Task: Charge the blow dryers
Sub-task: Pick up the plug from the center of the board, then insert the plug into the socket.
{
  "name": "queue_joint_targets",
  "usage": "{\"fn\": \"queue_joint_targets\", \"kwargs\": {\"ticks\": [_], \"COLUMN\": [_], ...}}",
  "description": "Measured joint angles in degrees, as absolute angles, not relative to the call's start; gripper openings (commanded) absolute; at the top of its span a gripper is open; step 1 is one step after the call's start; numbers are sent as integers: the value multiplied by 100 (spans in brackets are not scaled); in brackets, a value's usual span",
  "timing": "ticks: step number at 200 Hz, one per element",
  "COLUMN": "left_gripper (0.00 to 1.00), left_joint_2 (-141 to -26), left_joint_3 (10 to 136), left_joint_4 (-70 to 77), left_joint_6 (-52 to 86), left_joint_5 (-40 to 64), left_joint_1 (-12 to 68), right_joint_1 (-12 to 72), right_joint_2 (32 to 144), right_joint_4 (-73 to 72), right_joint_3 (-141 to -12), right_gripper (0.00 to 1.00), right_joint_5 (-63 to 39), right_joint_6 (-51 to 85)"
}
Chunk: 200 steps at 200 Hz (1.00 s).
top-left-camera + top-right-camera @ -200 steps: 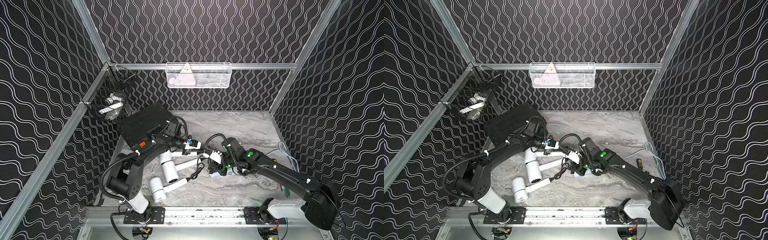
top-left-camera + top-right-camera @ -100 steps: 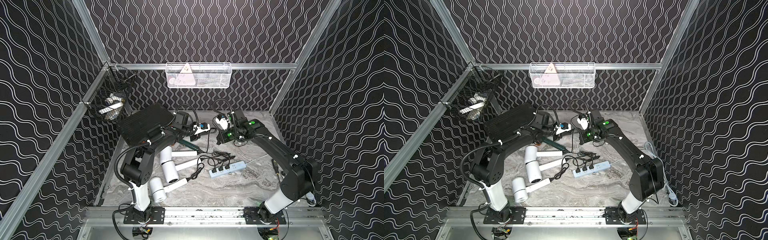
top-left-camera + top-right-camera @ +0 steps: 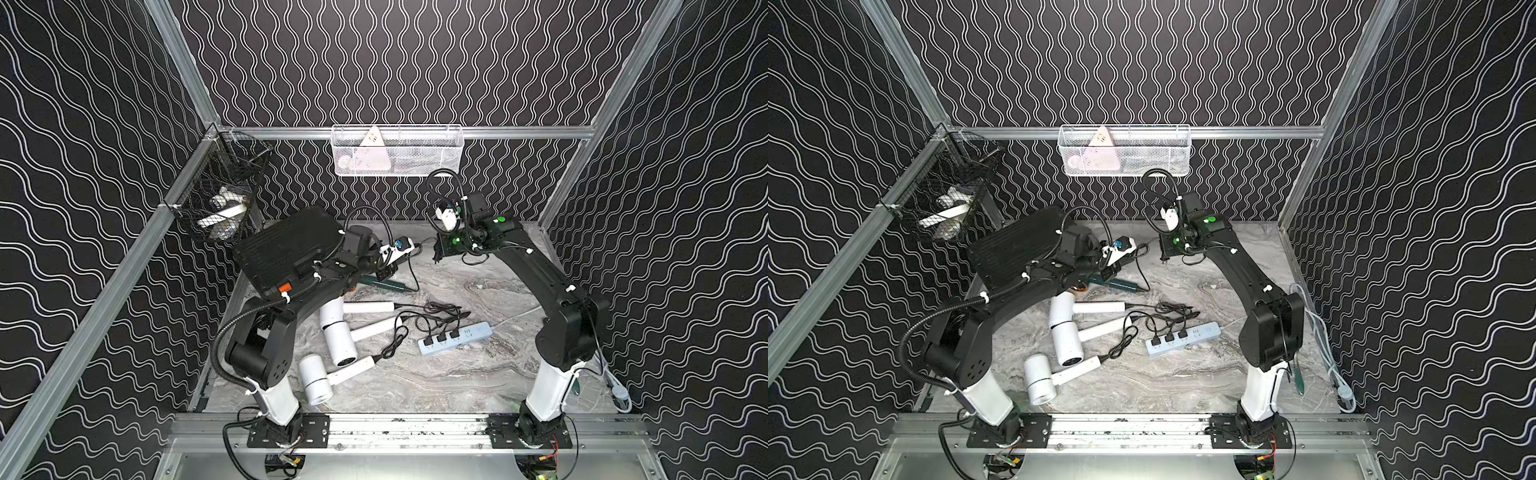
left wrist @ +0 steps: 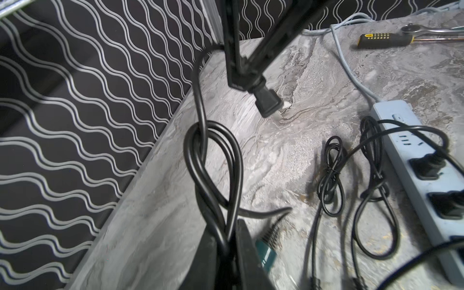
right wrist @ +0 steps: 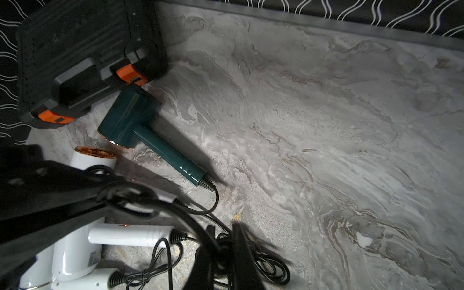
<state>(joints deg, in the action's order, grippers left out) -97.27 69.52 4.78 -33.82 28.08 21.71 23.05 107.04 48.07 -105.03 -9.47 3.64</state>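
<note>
Three white blow dryers [image 3: 341,347] [image 3: 1065,340] lie at the front left, and their black plugs sit in the pale blue power strip [image 3: 473,334] [image 3: 1202,331]. The dark green blow dryer [image 5: 130,120] [image 3: 382,284] lies beside the black case [image 3: 286,249]. Its cord runs up between my two grippers at the back. My left gripper [image 4: 226,228] [image 3: 388,270] pinches a looped bundle of that cord [image 4: 213,163]. High above the table, my right gripper [image 5: 222,233] [image 3: 436,255] is shut on the cord's black plug [image 4: 268,103].
A white mesh basket [image 3: 397,151] hangs on the back wall and a black wire basket [image 3: 220,203] in the left corner. A yellow-and-black screwdriver [image 4: 384,40] lies at the far right. The strip's pale cable [image 3: 615,386] trails along the right edge.
Both arms have drawn back from beside the power strip to the rear of the table, lifting the green dryer's cord between them. In the last half second they kept moving.
</note>
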Motion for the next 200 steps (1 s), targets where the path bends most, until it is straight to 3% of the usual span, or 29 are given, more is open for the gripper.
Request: {"fn": "queue_joint_targets", "kwargs": {"ticks": [28, 37, 41, 79, 169, 200], "left_gripper": [59, 94, 99, 99, 99, 99], "left_joint_2": [-9566, -9568, -9572, -9588, -9098, -9282], "left_joint_3": [6908, 6965, 6993, 7194, 6908, 7098], "left_joint_4": [207, 60, -19, -292, -178, -303], "left_joint_6": [-2783, -2589, -2512, -1833, -121, 172], "left_joint_5": [2681, 2714, 2742, 2921, 2178, 1931], "left_joint_1": [2161, 2147, 2137, 2110, 2075, 2075], "right_joint_1": [2270, 2252, 2246, 2206, 1691, 1684], "right_joint_2": [10420, 10322, 10274, 9966, 8630, 8344], "right_joint_4": [4716, 4696, 4687, 4611, 3975, 3780], "right_joint_3": [-9550, -9310, -9214, -8739, -6818, -6342], "right_gripper": [0, 0, 0, 0, 0, 0], "right_joint_5": [-786, -762, -744, -624, 974, 1057], "right_joint_6": [534, 567, 591, 652, 1446, 1640]}}
